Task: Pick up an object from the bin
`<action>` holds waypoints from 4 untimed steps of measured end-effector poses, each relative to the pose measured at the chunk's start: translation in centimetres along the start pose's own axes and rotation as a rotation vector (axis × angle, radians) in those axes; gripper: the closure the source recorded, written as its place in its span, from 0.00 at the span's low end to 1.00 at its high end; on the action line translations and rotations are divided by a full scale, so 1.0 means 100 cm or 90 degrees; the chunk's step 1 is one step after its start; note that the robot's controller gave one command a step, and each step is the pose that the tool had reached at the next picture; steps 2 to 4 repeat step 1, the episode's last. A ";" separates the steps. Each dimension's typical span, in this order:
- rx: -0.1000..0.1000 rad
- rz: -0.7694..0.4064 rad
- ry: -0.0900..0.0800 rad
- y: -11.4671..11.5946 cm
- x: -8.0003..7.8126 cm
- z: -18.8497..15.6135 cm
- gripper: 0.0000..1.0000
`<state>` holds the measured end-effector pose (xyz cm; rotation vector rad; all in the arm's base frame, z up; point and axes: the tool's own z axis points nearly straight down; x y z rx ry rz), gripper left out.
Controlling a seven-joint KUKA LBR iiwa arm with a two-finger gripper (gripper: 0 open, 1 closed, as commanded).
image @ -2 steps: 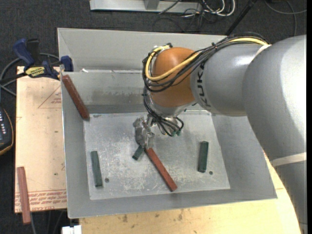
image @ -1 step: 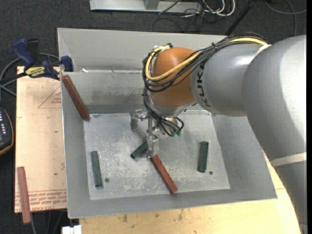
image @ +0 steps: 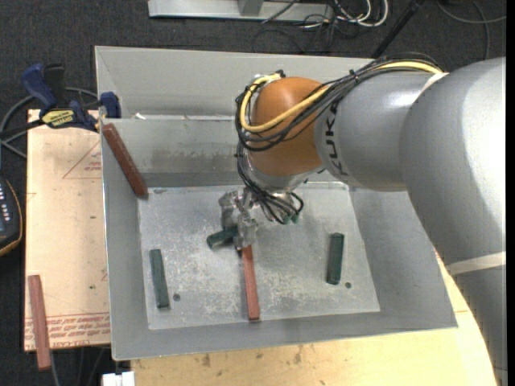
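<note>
bin (image: 362,296) holds three green bars (image: 159,278), two red-brown bars (image: 250,284); pincer (image: 244,230) mid-bin.

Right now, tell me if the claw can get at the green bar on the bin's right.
Probably yes: the green bar lies flat and alone, nothing touching it, and the claw hangs near the middle.

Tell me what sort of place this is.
Most likely a robotics lab's grasping test cell: a cabled KUKA arm reaches into a grey metal bin holding a few loose pieces, such as a green bar and a reddish stick, and cords trail over the dark floor.
</note>
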<state>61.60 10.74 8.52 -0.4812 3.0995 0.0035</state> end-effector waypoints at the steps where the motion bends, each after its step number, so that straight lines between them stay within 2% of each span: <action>1: 0.001 -0.042 -0.001 0.016 0.071 -0.136 1.00; 4: 0.001 -0.042 -0.001 0.016 0.071 -0.136 1.00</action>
